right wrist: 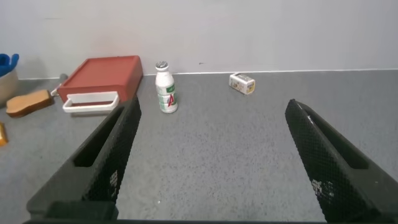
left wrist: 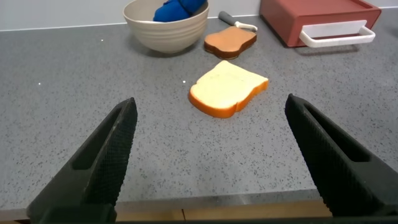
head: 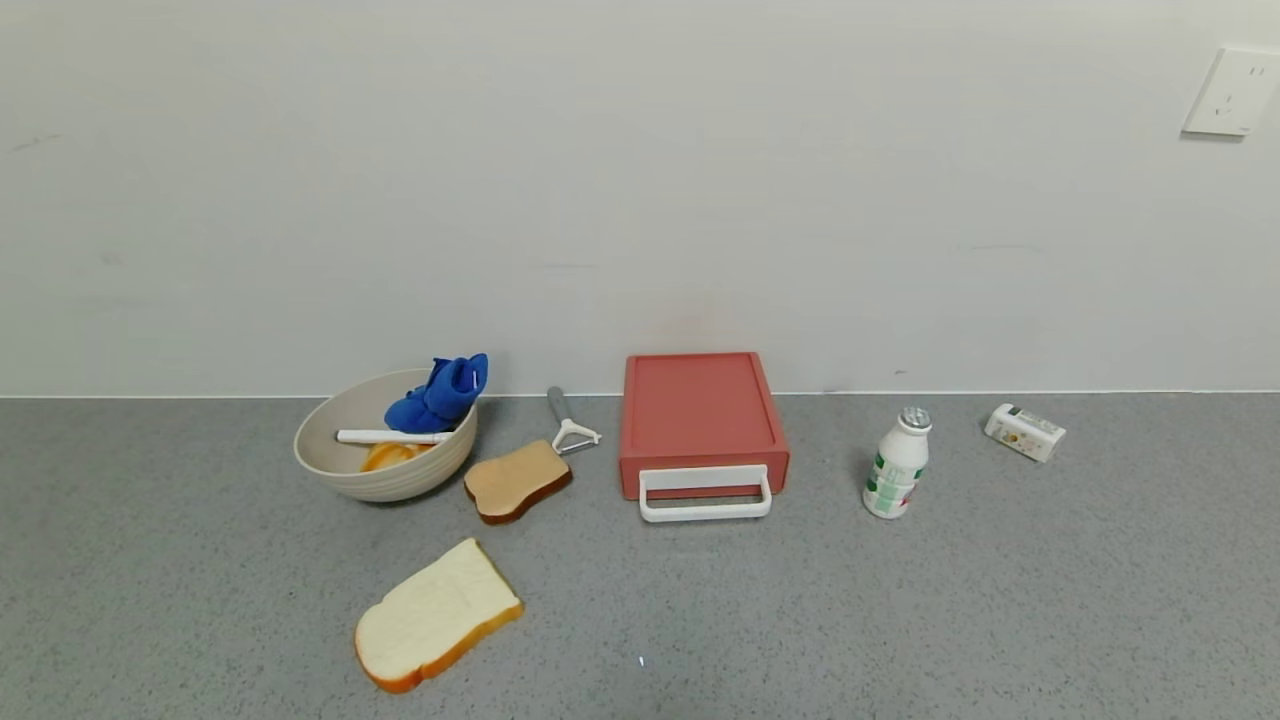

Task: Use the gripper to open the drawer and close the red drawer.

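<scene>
kitchen-like counter (head: 900, 620), bowl (head: 385, 470), bread (head: 437, 615), peeler (head: 570, 425)

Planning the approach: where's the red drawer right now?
In the head view the drawer sits centre, back against the wall, closed, between the peeler on the robot's left and the milk bottle on its right.

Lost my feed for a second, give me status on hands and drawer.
Left hand open, held well above counter's near edge. Right hand open, higher up. Red drawer shut against wall, white handle facing front. Bottle stands right of it, approach unobstructed.

Plain off-white wall (head: 640, 180) with a white socket plate (head: 1231, 92) behind a speckled grey countertop (head: 900, 620).
</scene>
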`<action>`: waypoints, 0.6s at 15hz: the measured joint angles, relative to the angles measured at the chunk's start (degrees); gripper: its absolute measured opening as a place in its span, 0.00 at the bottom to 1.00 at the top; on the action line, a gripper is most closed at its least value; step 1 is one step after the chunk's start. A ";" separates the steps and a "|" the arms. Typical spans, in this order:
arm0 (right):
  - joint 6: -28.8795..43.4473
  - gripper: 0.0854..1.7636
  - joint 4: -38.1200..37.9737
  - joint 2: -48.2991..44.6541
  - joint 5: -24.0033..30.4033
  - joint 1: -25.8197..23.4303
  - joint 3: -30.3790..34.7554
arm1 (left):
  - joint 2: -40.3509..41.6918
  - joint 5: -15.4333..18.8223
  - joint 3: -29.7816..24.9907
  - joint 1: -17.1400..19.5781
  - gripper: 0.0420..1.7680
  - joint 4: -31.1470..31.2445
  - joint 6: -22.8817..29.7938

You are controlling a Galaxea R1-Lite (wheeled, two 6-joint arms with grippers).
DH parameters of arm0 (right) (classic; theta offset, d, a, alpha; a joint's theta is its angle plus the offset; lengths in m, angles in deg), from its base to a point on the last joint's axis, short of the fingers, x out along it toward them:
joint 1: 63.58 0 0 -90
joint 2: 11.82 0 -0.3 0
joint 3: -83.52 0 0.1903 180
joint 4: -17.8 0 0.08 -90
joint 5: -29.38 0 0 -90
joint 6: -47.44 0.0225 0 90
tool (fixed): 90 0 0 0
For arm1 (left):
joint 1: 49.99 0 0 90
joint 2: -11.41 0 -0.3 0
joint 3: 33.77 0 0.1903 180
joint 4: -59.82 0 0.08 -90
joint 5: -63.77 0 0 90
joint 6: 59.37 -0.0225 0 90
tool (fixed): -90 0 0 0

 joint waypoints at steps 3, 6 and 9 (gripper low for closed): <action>-1.60 0.97 8.91 -1.97 -0.02 0.00 10.65 | 0.00 -0.02 0.00 0.00 0.97 0.00 0.00; -3.36 0.97 15.08 -2.76 -0.09 0.00 19.94 | 0.00 0.00 0.00 0.00 0.97 0.02 0.00; -4.02 0.97 14.31 -3.00 -0.43 0.00 23.95 | 0.00 0.00 0.00 0.00 0.97 0.00 0.00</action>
